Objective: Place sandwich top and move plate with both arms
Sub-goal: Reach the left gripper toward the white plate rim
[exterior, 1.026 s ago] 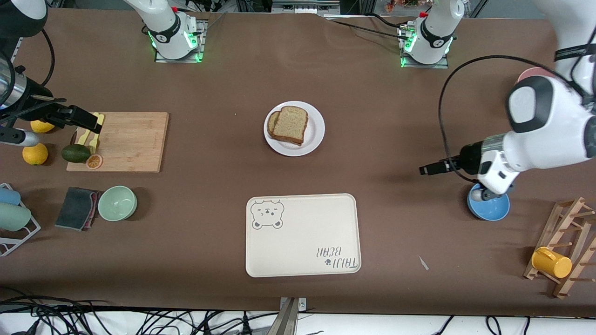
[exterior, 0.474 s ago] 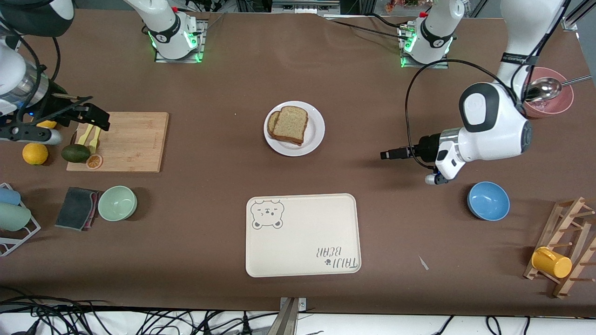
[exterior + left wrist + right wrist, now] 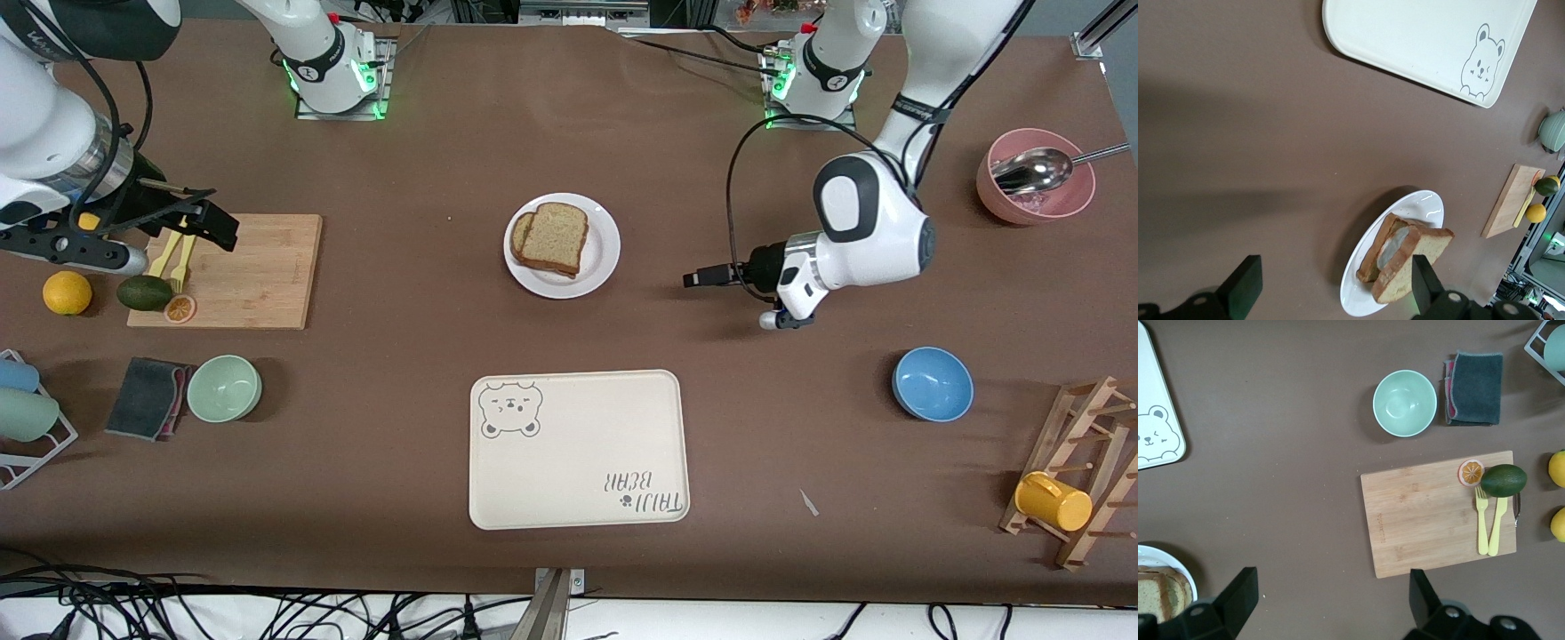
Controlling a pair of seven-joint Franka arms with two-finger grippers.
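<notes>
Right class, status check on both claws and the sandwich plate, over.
Left claw open, beside plate. Right claw open over cutting board. Sandwich top already on. Nothing in the way.

Three bowls (image 3: 224,388) (green, blue, pink), two bread slices (image 3: 553,236), one plate (image 3: 605,258), one tray (image 3: 578,449)

The sandwich top (image 3: 553,236) lies on the plate (image 3: 605,253) at mid-table. The tray (image 3: 578,449) sits nearer the camera. The cutting board (image 3: 240,271) is toward the right arm's end, the blue bowl (image 3: 932,384) toward the left arm's.
</notes>
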